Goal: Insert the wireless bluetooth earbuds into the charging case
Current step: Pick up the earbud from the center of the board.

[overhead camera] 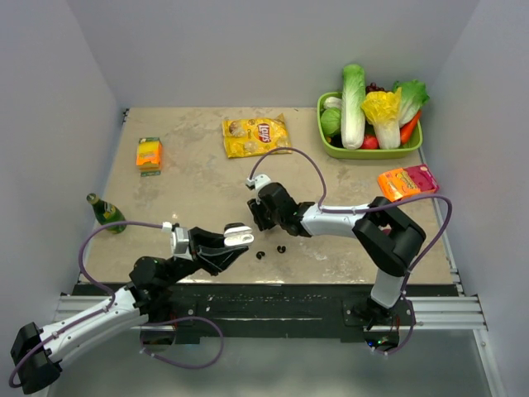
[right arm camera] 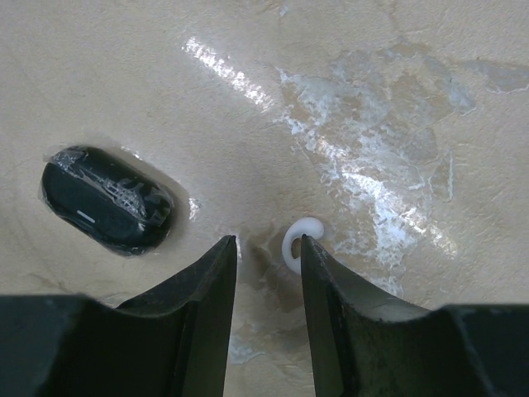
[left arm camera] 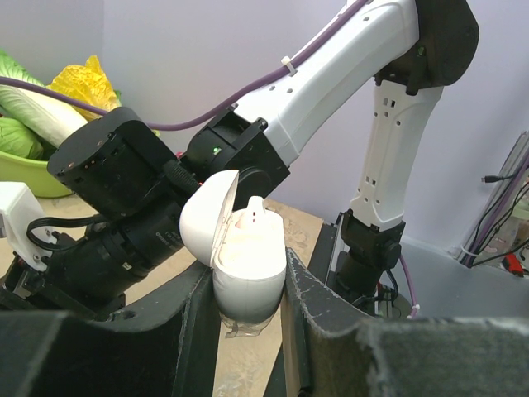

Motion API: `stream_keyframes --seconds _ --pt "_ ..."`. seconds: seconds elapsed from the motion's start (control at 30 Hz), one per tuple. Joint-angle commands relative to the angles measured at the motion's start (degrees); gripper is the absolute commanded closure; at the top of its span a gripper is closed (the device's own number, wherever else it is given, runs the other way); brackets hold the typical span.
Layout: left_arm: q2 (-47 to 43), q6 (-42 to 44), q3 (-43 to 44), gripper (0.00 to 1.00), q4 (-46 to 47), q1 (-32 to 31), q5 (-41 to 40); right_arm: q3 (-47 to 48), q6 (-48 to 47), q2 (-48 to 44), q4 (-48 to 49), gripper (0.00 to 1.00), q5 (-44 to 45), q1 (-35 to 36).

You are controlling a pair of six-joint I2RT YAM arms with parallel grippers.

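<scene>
**Charging case** (left arm camera: 248, 265): small, smooth, white plastic with rounded ends. It is open, with the lid hinged back to the left. It is raised off the table (overhead camera: 190, 190) near the front edge, left of centre. The left gripper (left arm camera: 248, 285) has its jaws closed on the lower body of the case.

**Seated white earbud** (left arm camera: 256, 208): whitish and tiny. It stands in the open case with its rounded tip poking above the rim.

**Loose white earbud** (right arm camera: 294, 240): whitish and curved. It lies on the table under the right gripper (right arm camera: 266, 248), whose jaws stand apart and grip nothing. It sits just inside the right-hand jaw, partly hidden by it.

**Dark earbuds** (overhead camera: 260, 255): two tiny black pieces side by side on the table, near the front edge. They lie just right of the held case.

**Black oblong object** (right arm camera: 106, 209): glossy and pill-shaped, with a film-like sheen. It lies on the table, left of the right jaws in the wrist view.

**Other items**
- Yellow crisp bag (overhead camera: 254, 136), far centre.
- Orange box (overhead camera: 149, 153), far left.
- Green bottle (overhead camera: 106, 212), left edge.
- Green basket (overhead camera: 326, 142) of vegetables, far right.
- Orange-pink packet (overhead camera: 407, 180), right.
</scene>
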Motion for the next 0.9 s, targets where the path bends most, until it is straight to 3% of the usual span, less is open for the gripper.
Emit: stream_keyframes --seconds 0.0,0.87 --pt "-0.25 -0.38 -4.46 1.0 1.57 -0.22 0.16 1.58 -0.3 0.69 -1.23 0.6 3.25 -0.41" --pt "-0.61 -0.55 -4.89 1.0 1.74 -0.22 -0.19 1.49 -0.38 0.07 -2.9 0.76 10.11 -0.41"
